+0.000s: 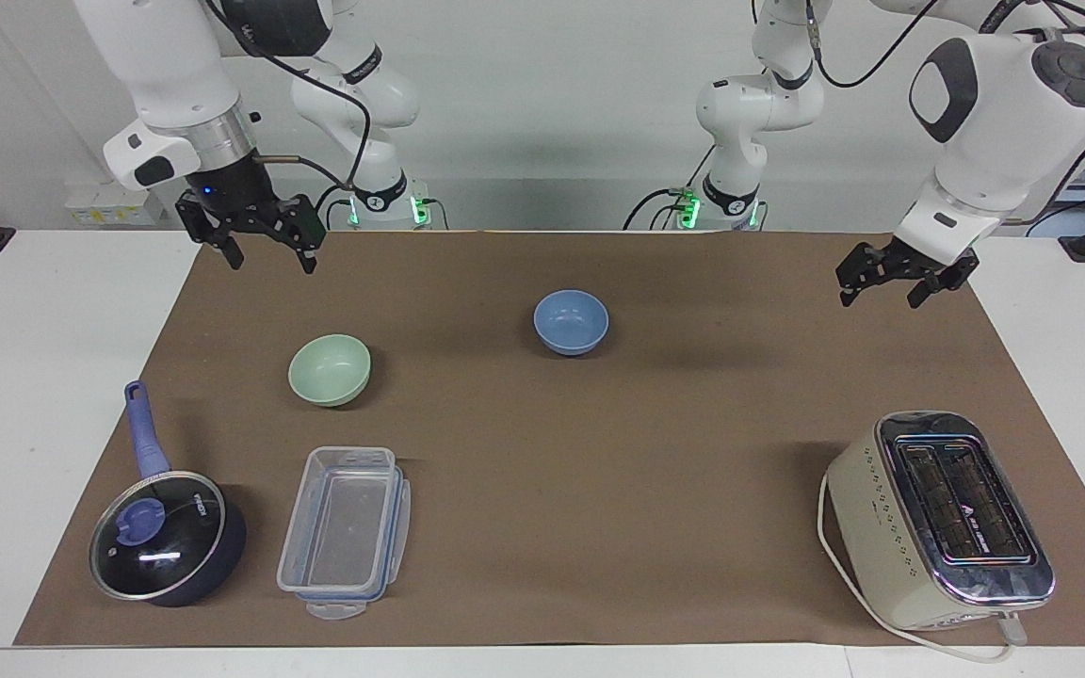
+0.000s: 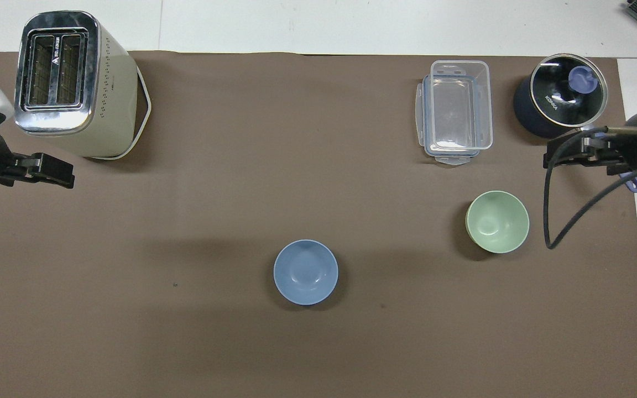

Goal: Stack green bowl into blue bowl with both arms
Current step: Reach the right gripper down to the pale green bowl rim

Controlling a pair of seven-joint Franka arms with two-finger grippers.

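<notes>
Presently, each in turn:
Green bowl [image 1: 330, 369]: sitting upright on the brown mat [image 1: 542, 443], toward the right arm's end, apart from the blue bowl [image 1: 571, 321].
Blue bowl: sitting mid-mat, empty.
Left gripper [image 1: 907, 274]: hanging spread, holding nothing, over the mat's edge.
Right gripper [image 1: 251, 235]: hanging spread, holding nothing, over the mat's edge.

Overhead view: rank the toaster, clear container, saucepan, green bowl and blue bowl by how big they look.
1. toaster
2. clear container
3. saucepan, counting its partly hidden handle
4. green bowl and blue bowl: they look alike, so no ranking.
</notes>
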